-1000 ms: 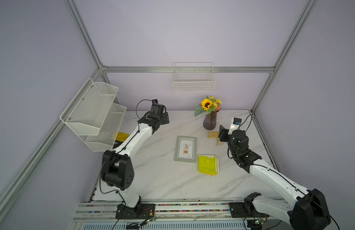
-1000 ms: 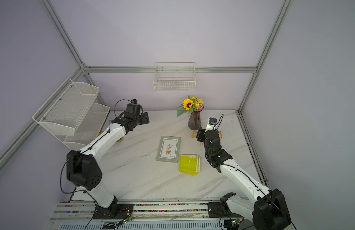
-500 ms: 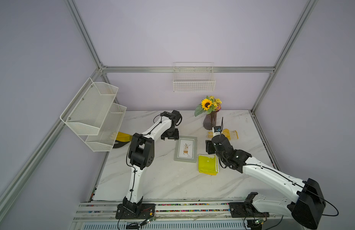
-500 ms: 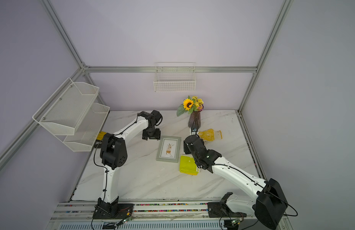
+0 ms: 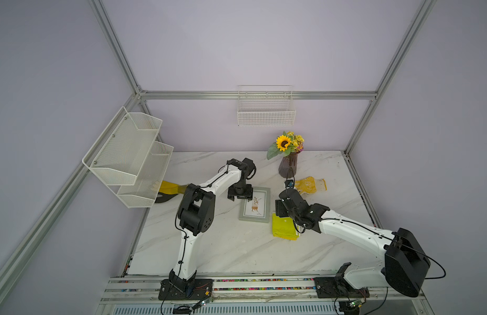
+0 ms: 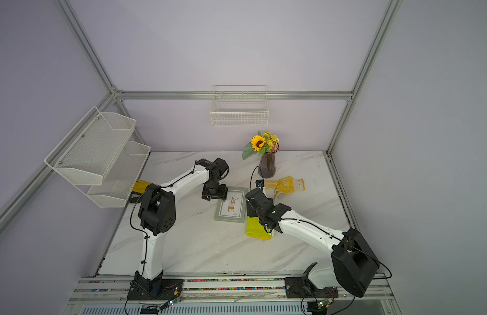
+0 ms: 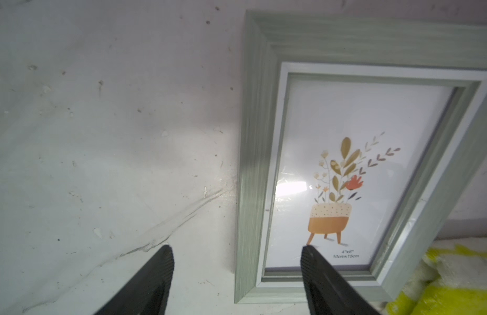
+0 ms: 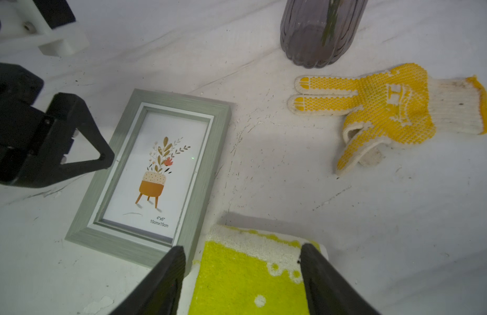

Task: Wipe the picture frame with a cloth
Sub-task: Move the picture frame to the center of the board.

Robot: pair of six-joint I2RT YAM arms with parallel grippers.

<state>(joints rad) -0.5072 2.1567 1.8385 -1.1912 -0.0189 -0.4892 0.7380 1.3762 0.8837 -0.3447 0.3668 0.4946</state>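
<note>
The grey-green picture frame [image 5: 254,215] [image 6: 231,216] lies flat mid-table, its potted-plant print facing up. My left gripper [image 5: 240,198] [image 6: 214,197] hangs open over its far left part. In the left wrist view the gripper [image 7: 236,248] has one finger over bare table and the other over the glass, straddling the frame's long edge [image 7: 253,163]. The yellow-green cloth [image 5: 283,229] [image 6: 257,230] lies folded just right of the frame's near corner. My right gripper [image 8: 242,246] is open over the cloth's white-trimmed end [image 8: 245,278], holding nothing.
A yellow dotted glove [image 5: 309,185] [image 8: 387,109] lies right of a dark vase with a sunflower [image 5: 288,166] at the back. White mesh shelves [image 5: 127,158] hang at the left over a yellow-and-black item [image 5: 168,189]. A wire basket [image 5: 265,109] is on the back wall.
Both arms have swung in toward the middle. The left gripper came from the back left to the frame. The right gripper came from near the glove to the cloth.
</note>
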